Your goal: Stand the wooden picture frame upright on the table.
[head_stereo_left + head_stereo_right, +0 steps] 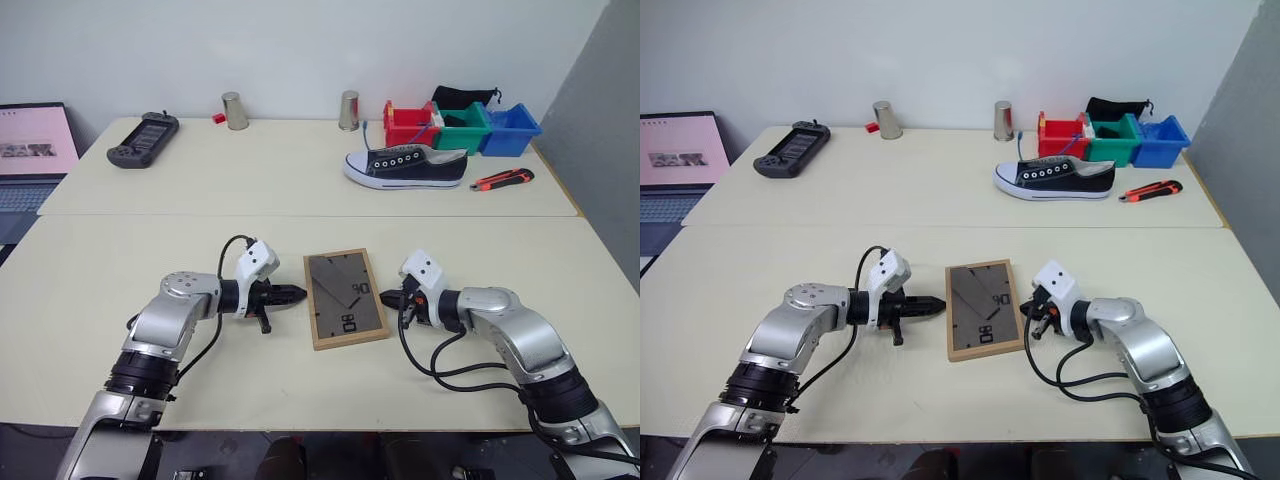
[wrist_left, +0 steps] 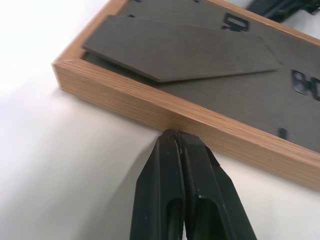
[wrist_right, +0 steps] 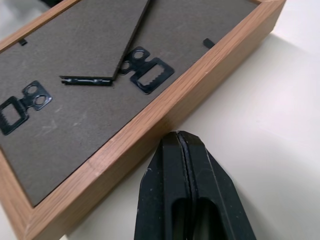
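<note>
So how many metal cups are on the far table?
2. One metal cup stands toward the left along the far edge, beside a small red item. The other metal cup stands right of it, behind the shoe.

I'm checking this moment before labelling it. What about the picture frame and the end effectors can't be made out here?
- Wooden picture frame: its front lies face down on the table, hidden.
- Left end effector: shut; whether its tips touch the frame's edge is unclear in the left wrist view.
- Right end effector: shut; contact with the frame is likewise unclear.
</note>
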`<control>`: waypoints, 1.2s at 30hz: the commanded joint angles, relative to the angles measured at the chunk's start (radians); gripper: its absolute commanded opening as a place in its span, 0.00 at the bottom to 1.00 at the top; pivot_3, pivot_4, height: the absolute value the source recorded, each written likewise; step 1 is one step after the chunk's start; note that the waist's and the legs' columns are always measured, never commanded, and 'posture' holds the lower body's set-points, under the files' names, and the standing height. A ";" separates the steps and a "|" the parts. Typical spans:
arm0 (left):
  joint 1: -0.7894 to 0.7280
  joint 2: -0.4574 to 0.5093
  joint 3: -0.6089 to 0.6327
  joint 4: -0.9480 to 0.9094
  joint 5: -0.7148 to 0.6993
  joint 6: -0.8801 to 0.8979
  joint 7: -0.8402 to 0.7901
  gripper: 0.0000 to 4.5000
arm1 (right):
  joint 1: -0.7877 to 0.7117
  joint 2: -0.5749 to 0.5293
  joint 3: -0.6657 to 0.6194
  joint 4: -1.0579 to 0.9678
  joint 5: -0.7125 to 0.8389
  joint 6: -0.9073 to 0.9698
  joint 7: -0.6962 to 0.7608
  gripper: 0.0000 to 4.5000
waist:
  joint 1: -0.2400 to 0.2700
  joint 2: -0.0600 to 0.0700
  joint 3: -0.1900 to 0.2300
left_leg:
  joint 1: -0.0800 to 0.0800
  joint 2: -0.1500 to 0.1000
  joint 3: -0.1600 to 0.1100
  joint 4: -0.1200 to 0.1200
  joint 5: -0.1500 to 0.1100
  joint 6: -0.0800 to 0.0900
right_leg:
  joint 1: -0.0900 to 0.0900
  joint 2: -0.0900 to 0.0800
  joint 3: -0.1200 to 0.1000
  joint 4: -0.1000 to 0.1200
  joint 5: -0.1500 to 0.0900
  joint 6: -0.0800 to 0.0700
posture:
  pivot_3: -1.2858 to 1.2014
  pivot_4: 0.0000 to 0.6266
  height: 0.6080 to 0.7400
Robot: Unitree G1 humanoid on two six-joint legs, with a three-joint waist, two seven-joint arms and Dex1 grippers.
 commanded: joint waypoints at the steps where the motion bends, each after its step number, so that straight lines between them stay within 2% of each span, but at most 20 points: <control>1: -0.033 -0.014 -0.013 0.010 0.007 -0.035 0.005 0.01 | -0.002 -0.006 0.004 -0.081 0.030 0.017 0.017 0.00 | 0.000 0.000 0.000 | 0.000 0.000 0.000 0.000 0.000 0.000 | 0.000 0.000 0.000 0.000 0.000 0.000 | 0.52 0.24 1.00; 23: -0.043 -0.035 -0.069 -0.018 0.016 -0.025 -0.026 0.01 | 0.029 -0.041 0.009 -0.182 0.071 0.094 0.031 0.00 | 0.000 0.000 0.000 | 0.000 0.000 0.000 0.000 0.000 0.000 | 0.000 0.000 0.000 0.000 0.000 0.000 | 0.52 0.24 1.00; 31: -0.032 0.000 -0.069 0.000 0.034 -0.040 -0.040 0.01 | 0.032 -0.072 -0.008 -0.144 0.053 0.064 0.045 0.00 | 0.000 0.000 0.000 | 0.000 0.000 0.000 0.000 0.000 0.000 | 0.000 0.000 0.000 -0.001 0.000 0.000 | 0.52 0.24 1.00; 36: 0.009 0.086 -0.049 0.013 0.046 -0.067 -0.078 0.01 | 0.038 -0.142 -0.045 -0.094 0.044 0.023 0.079 0.00 | -0.001 0.000 0.000 | 0.000 0.000 0.000 0.000 0.000 0.000 | 0.000 0.000 0.000 -0.001 0.000 0.000 | 0.52 0.24 1.00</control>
